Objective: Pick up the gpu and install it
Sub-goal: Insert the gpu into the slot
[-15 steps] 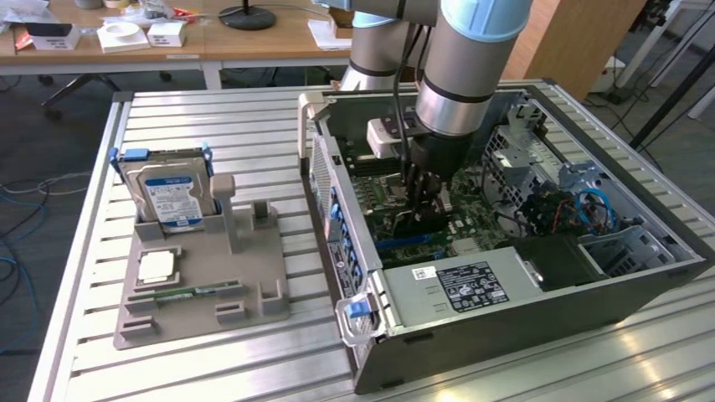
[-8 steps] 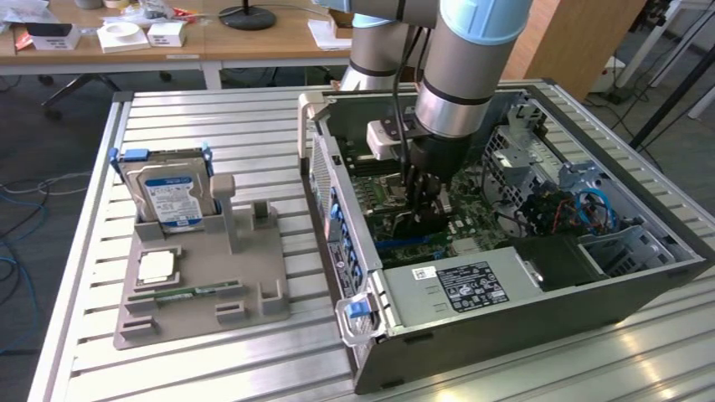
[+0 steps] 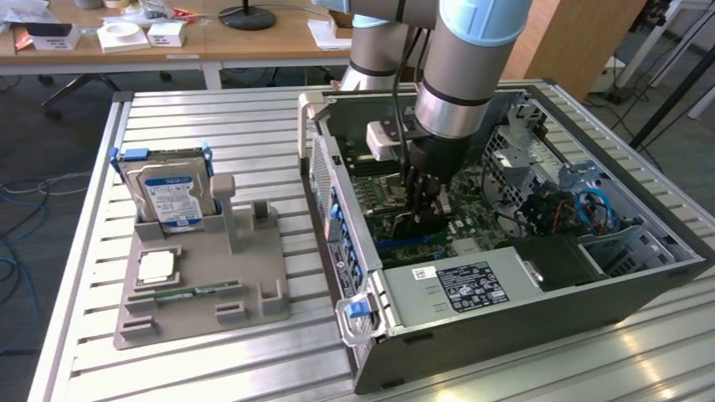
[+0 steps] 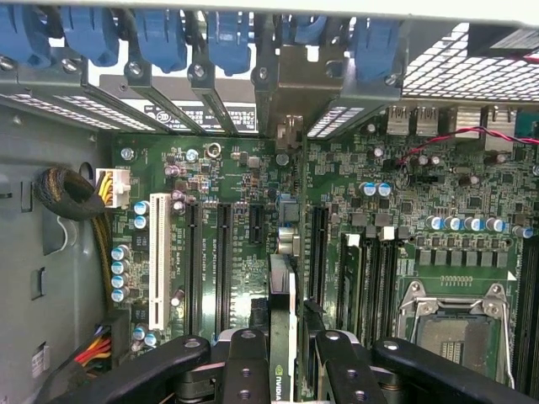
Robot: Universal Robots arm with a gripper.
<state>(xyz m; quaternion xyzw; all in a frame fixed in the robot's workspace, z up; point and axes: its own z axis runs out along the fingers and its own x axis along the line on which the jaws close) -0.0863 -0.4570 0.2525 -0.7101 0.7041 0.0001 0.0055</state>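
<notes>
- The computer case (image 3: pixel 537 322) lies on its side with its open side up on a slatted metal table (image 3: pixel 223 117).
- The robot arm (image 3: pixel 470 67) comes down from above the case, and its gripper (image 3: pixel 423 209) is inside the case, low over the motherboard (image 3: pixel 386 188).
- In the wrist view the gripper (image 4: pixel 288 349) is closed on the gpu (image 4: pixel 282 295). Its dark fingers (image 4: pixel 244 362) press on both faces of the card.
- The gpu stands on edge between them, seen along its thin top edge, which bears a green logo.
- The gpu is inside the case, directly above the motherboard and lined up with the long dark expansion slots (image 4: pixel 223 261). It points toward the case's rear wall.
- I cannot tell whether its lower edge is touching a slot.
- A row of blue latches (image 4: pixel 160 38) runs along the rear wall of the case, above the slot covers.
- Inside the case, a white slot (image 4: pixel 157 252) sits to one side of the dark slots, and the processor socket (image 4: pixel 455 324) to the other.
- A grey power supply with a black label (image 3: pixel 470 285) fills the near end of the case.
- Outside the case, to the exterior view's left of it, a grey holder (image 3: pixel 201 301) rests on the table.
- A hard drive (image 3: pixel 167 197) stands upright in the holder, well apart from the case.
- A small green memory stick (image 3: pixel 184 293) stands on its long edge in the holder, also clear of the case.
</notes>
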